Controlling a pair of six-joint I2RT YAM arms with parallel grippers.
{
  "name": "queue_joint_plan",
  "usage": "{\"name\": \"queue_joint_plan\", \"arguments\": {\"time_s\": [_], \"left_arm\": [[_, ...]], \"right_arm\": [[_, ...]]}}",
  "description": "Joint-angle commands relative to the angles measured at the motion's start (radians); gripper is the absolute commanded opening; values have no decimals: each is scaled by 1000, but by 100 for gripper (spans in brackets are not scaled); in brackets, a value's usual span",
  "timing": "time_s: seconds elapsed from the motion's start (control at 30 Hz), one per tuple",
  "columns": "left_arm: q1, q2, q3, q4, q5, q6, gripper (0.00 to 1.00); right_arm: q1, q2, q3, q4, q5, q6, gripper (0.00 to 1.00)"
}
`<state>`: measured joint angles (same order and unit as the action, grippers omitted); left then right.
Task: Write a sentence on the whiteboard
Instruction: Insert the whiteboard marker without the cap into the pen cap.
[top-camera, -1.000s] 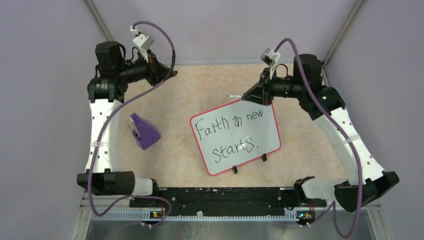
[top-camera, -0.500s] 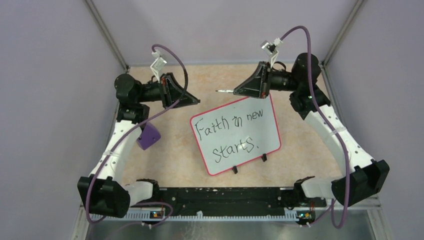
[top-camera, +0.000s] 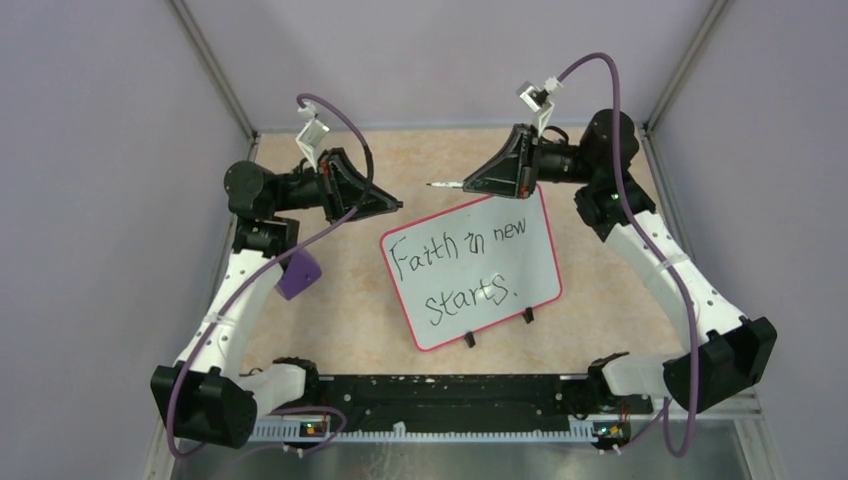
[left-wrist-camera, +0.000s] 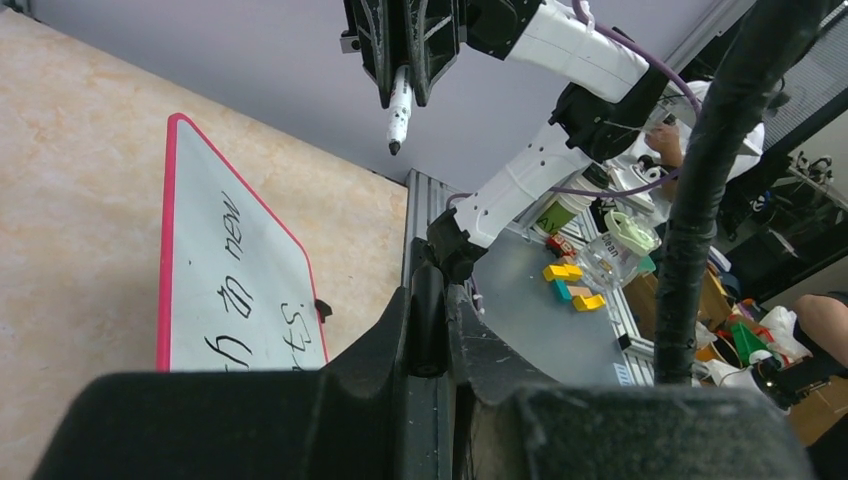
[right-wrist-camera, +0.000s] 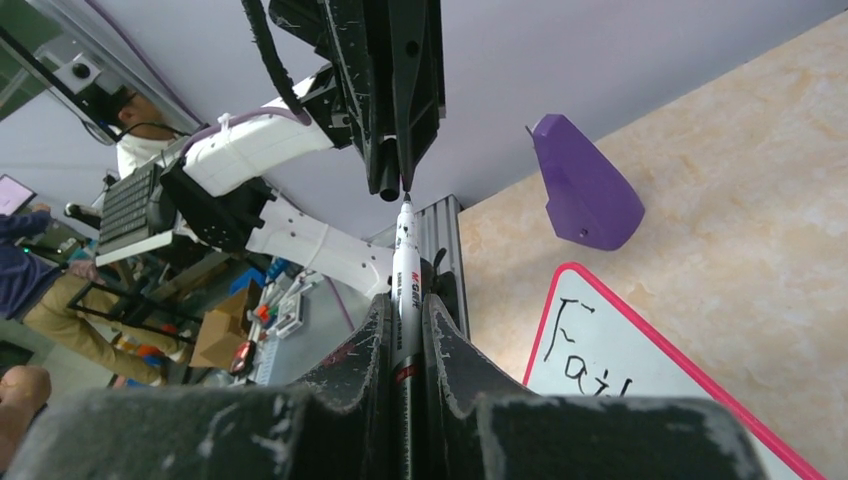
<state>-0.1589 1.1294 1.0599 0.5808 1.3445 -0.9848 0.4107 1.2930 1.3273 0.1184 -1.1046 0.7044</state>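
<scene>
The whiteboard (top-camera: 505, 262) lies tilted on the table with its pink rim and small black feet toward the arms. The sentence (top-camera: 455, 268) is written on it in black, in two lines reading "Faith in new starts." My right gripper (top-camera: 468, 185) hovers above the board's far corner, shut on a white marker (right-wrist-camera: 405, 262) whose tip (top-camera: 432, 185) points left. My left gripper (top-camera: 388, 205) faces it from the left, shut on a short black cap (left-wrist-camera: 428, 322). The cap's open end and the marker tip are a small gap apart, roughly in line.
A purple block (top-camera: 298, 275) sits on the table left of the board, partly under the left arm. Purple cables loop above both wrists. Grey walls enclose the table on three sides. A metal bench with coloured blocks (left-wrist-camera: 565, 283) lies beyond the table edge.
The left arm has swung in from the far left toward the centre. The right gripper has lifted the marker a little higher, and the two grippers now face each other.
</scene>
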Motion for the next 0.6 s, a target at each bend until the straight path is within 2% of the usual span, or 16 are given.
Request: {"name": "queue_joint_plan", "arguments": {"time_s": [0.0,0.23,0.57], "left_arm": [[-4,-28,-23,53,-14,-12,0],[-23,6,-29,264,-44,-171,0],[-45,26,-23,224,-55,-140,0]], "right_arm": [[11,-22,-38,81,-25,41,0],[25,-46,-89,120,-30,61,0],[73,-15,-45,136,-53,69,0]]}}
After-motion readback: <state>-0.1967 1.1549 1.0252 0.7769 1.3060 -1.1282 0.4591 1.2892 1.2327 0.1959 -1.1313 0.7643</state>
